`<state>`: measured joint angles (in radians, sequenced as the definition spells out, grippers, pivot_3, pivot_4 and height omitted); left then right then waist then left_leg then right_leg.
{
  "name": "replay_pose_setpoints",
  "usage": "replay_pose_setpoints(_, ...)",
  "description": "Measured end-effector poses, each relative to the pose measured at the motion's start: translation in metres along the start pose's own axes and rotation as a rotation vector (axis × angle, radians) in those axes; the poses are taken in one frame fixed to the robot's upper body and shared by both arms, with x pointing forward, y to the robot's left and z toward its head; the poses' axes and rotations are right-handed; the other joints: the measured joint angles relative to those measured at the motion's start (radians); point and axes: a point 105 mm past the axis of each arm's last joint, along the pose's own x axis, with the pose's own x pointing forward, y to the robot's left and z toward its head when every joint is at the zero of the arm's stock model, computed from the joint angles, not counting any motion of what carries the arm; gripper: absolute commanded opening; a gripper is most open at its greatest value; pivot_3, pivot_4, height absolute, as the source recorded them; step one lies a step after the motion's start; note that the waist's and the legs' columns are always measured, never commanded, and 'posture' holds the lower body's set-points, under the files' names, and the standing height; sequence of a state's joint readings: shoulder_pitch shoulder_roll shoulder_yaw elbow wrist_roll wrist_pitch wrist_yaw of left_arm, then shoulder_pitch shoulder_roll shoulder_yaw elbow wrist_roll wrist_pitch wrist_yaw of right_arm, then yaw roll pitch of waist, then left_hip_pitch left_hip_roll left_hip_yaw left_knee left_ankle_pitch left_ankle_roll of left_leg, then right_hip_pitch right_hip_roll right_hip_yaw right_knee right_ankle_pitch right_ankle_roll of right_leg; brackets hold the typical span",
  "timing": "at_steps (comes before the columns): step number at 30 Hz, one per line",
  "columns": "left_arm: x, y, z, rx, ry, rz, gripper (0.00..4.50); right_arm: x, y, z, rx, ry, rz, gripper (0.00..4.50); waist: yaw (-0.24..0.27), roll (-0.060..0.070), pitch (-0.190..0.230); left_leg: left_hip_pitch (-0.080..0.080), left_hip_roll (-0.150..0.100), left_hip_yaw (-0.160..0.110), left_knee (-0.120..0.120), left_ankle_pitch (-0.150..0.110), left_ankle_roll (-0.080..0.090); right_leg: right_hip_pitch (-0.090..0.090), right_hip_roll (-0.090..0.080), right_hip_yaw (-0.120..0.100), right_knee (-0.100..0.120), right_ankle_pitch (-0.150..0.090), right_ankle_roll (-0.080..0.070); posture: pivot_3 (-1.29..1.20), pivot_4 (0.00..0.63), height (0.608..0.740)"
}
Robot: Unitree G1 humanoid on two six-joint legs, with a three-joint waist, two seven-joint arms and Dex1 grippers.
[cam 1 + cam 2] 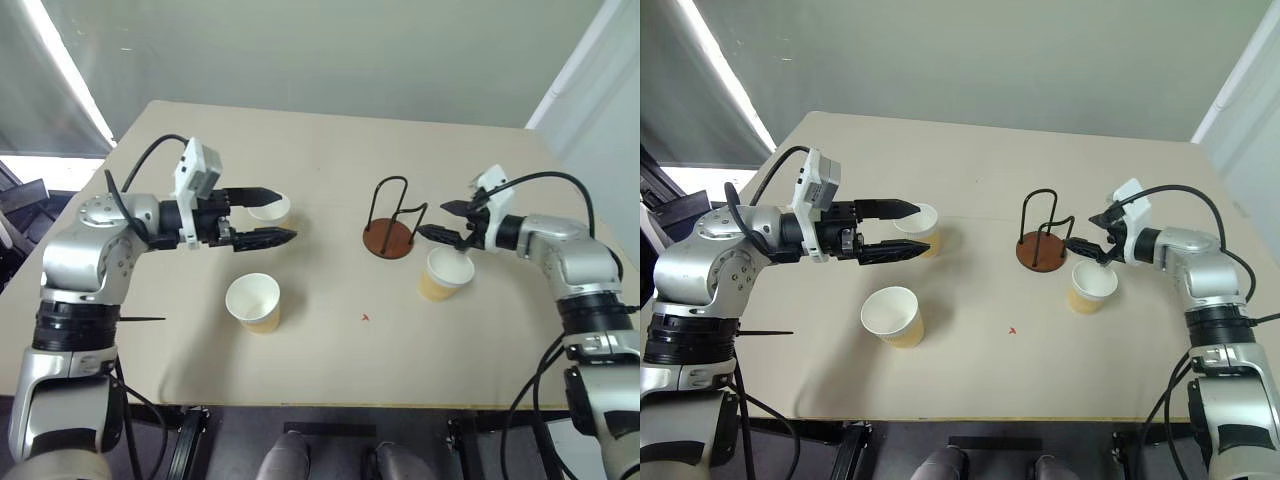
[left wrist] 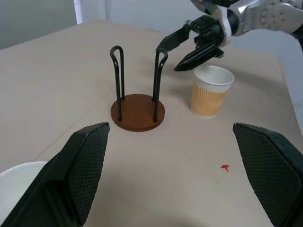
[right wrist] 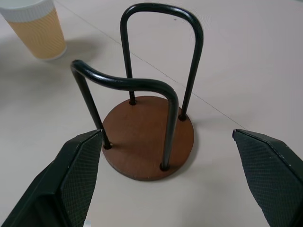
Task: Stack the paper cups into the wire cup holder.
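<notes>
From the head I see the wire cup holder [image 1: 389, 235] mid-table, empty, three paper cups [image 1: 254, 301] standing around it, both grippers spread empty; the left wrist view shows the right gripper [image 2: 176, 56] seemingly just above one cup.

You see a beige table [image 1: 330, 160]. The stand [image 1: 388, 238] has a reddish-brown disc and black wire loops. The cups, one at the stand's 4 o'clock [image 1: 446, 273], are tan with wavy ribbing, white inside. A tiny red mark [image 1: 367, 318] lies at 6 o'clock.
</notes>
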<state>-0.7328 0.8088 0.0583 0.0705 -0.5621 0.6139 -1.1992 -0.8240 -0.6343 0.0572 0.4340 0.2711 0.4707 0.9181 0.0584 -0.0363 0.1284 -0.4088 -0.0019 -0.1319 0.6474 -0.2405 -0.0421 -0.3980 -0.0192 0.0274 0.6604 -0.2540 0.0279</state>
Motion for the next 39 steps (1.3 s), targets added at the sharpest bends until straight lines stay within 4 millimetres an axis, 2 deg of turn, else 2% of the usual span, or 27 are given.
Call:
replay_pose_setpoints(7,0.0,-0.001,0.001,0.008,0.0,-0.001,4.5,0.014,-0.002,-0.005,0.011,0.003,0.0,4.46,0.001,0.0,0.0,-0.005,0.0,0.0,0.0,0.001,-0.001,-0.007,0.0,0.0,0.001,0.0,0.0,0.0,0.15,0.74)
replay_pose_setpoints(10,0.001,-0.002,0.001,0.004,0.001,-0.002,4.5,0.02,-0.001,-0.003,0.013,-0.003,0.001,3.92,0.001,0.0,0.0,-0.008,0.0,0.0,0.0,0.001,-0.002,-0.01,0.0,0.0,0.002,0.0,0.0,0.0,0.15,0.74)
replay_pose_setpoints(19,-0.001,-0.002,0.001,-0.024,0.006,0.004,4.5,0.023,-0.004,0.001,0.0,-0.008,-0.016,0.57,0.002,0.0,0.0,-0.01,0.0,0.0,0.0,0.002,-0.003,-0.012,0.0,0.0,0.002,0.0,-0.001,0.0,0.15,0.74)
replay_pose_setpoints(21,-0.001,-0.002,0.001,-0.026,0.007,0.003,4.5,0.022,-0.004,0.001,0.0,-0.01,-0.016,0.04,0.002,0.0,0.0,-0.01,0.0,0.0,0.0,0.002,-0.003,-0.012,0.0,0.0,0.002,0.0,-0.001,0.0,0.15,0.74)
replay_pose_setpoints(26,-0.001,-0.003,0.0,-0.042,0.006,-0.003,4.5,0.021,-0.003,0.004,-0.004,-0.01,-0.006,0.04,0.002,0.0,0.0,-0.01,0.0,0.0,0.0,0.002,-0.003,-0.012,0.0,0.0,0.002,0.0,-0.001,0.0,0.15,0.74)
replay_pose_setpoints(31,-0.005,-0.005,0.003,-0.026,0.024,-0.007,4.5,0.015,0.005,0.016,-0.062,-0.035,0.016,0.04,0.002,0.0,0.0,-0.011,0.0,0.0,0.0,0.002,-0.003,-0.012,0.0,0.0,0.002,0.0,-0.001,0.0,0.15,0.74)
replay_pose_setpoints(35,-0.008,-0.012,0.01,0.011,0.048,-0.04,4.5,0.007,0.019,0.036,-0.131,-0.073,0.051,0.04,0.001,0.0,0.0,-0.011,0.0,0.001,0.0,0.002,-0.003,-0.012,0.0,0.0,0.002,0.0,-0.001,0.0,0.15,0.74)
replay_pose_setpoints(39,-0.013,-0.022,0.017,0.04,0.085,-0.089,4.5,-0.005,0.041,0.051,-0.172,-0.099,0.112,0.04,0.0,0.0,0.0,-0.011,0.0,0.001,0.0,0.002,-0.003,-0.012,0.0,0.0,0.001,0.0,-0.001,0.0,0.15,0.74)
